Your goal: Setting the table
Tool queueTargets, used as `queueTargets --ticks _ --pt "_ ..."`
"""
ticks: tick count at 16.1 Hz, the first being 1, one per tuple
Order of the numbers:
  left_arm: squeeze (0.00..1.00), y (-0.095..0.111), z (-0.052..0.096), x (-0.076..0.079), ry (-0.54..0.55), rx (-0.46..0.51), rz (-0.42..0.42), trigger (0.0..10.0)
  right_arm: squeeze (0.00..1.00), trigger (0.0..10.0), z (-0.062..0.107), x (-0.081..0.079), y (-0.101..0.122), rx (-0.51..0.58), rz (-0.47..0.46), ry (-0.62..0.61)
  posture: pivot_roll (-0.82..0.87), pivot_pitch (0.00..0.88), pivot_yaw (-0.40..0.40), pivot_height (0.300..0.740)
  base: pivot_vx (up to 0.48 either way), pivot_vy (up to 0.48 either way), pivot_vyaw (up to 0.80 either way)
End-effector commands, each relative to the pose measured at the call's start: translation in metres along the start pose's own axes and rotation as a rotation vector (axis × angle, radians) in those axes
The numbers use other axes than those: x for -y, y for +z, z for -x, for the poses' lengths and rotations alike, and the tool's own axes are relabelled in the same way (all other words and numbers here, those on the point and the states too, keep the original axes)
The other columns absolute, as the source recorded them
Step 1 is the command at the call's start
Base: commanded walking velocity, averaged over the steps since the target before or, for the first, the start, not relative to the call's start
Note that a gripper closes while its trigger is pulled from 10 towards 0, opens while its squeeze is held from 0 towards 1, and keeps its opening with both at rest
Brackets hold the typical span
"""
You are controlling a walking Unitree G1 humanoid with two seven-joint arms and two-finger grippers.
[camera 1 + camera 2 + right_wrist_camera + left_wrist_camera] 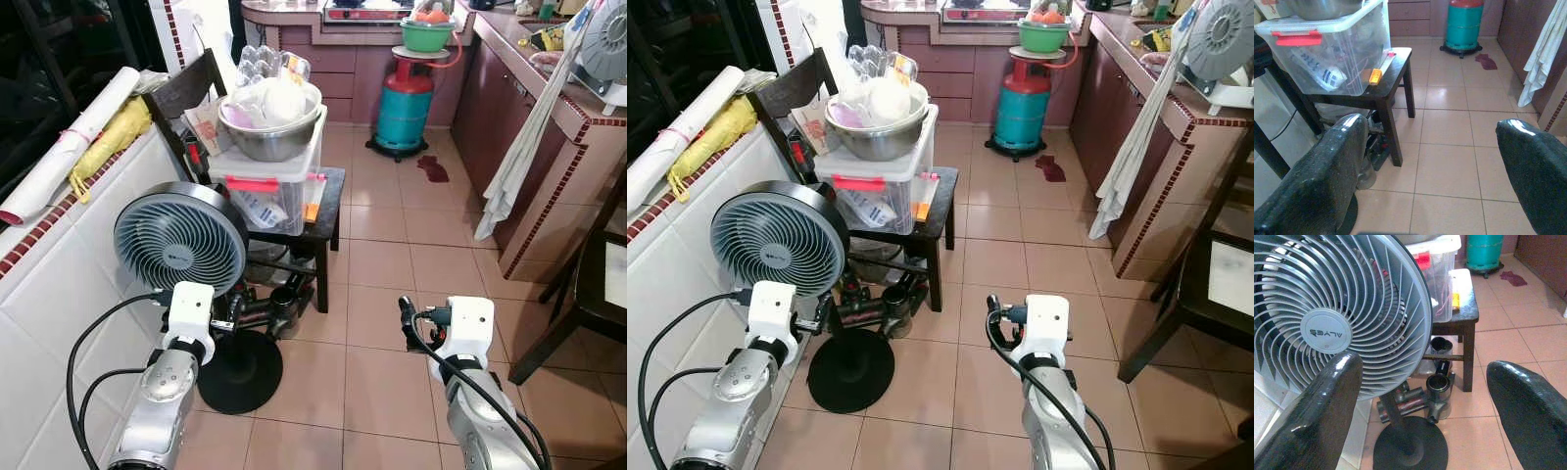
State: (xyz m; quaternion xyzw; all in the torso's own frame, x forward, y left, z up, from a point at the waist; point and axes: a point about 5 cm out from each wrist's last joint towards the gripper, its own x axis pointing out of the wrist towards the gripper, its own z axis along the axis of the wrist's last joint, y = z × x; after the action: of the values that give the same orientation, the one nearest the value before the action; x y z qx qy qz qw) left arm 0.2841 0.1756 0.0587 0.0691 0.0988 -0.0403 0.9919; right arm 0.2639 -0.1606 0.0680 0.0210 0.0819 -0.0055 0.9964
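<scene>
Left gripper [1420, 396] fingers apart, right in front of the pedestal fan [180, 240]. Right gripper [1435, 166] fingers apart, over floor tiles beside the fan, holding nothing. Steel bowl [269, 132] on plastic bin [274, 186] behind the fan.

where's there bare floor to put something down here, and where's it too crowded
Bare tile runs between the dark chair and the cabinet, up to the gas cylinder. Crowded: the chair seat carries a plastic bin topped by a steel bowl, and clutter lies under it beside the fan.

A grey pedestal fan [180, 238] stands beside a dark stool [328, 211]; a teal gas cylinder [404, 106] sits beyond.
</scene>
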Motion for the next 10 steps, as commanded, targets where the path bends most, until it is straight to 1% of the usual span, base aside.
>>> queueTargets --ticks 1,2,4,5,7,9,10 --pt "0.0 0.015 -0.022 0.015 0.028 -0.011 0.198 10.0 0.0 10.0 -0.022 -0.008 0.026 -0.005 -0.007 0.031 0.02 0.0 -0.039 0.74 0.0 0.0 0.0" --pt "0.0 0.017 -0.026 0.013 0.031 -0.029 0.167 10.0 0.0 10.0 -0.027 -0.007 0.034 0.023 -0.009 0.025 0.01 0.0 -0.037 0.74 0.0 0.0 0.0" --pt "0.0 0.022 -0.031 0.011 0.027 -0.029 0.19 10.0 0.0 10.0 -0.032 -0.008 0.042 0.048 0.003 0.024 0.01 0.0 -0.033 0.74 0.0 0.0 0.0" --pt "0.0 0.022 -0.032 0.011 0.024 -0.029 0.199 10.0 0.0 10.0 -0.033 -0.008 0.042 0.046 0.003 0.025 0.01 0.0 -0.033 0.74 0.0 0.0 0.0" --pt "0.0 0.024 -0.033 0.012 0.01 -0.022 0.193 10.0 0.0 10.0 -0.034 -0.006 0.041 0.043 0.012 0.016 0.01 0.0 -0.03 0.74 0.0 0.0 0.0" --pt "0.0 0.022 -0.03 0.013 -0.008 -0.027 0.22 10.0 0.0 10.0 -0.032 -0.006 0.04 0.046 0.01 0.018 0.01 0.0 -0.032 0.74 0.0 0.0 0.0" --pt "0.0 0.022 -0.028 0.013 -0.007 -0.01 0.222 10.0 0.0 10.0 -0.032 -0.007 0.04 0.043 0.009 0.023 0.01 0.0 -0.032 0.74 0.0 0.0 0.0"
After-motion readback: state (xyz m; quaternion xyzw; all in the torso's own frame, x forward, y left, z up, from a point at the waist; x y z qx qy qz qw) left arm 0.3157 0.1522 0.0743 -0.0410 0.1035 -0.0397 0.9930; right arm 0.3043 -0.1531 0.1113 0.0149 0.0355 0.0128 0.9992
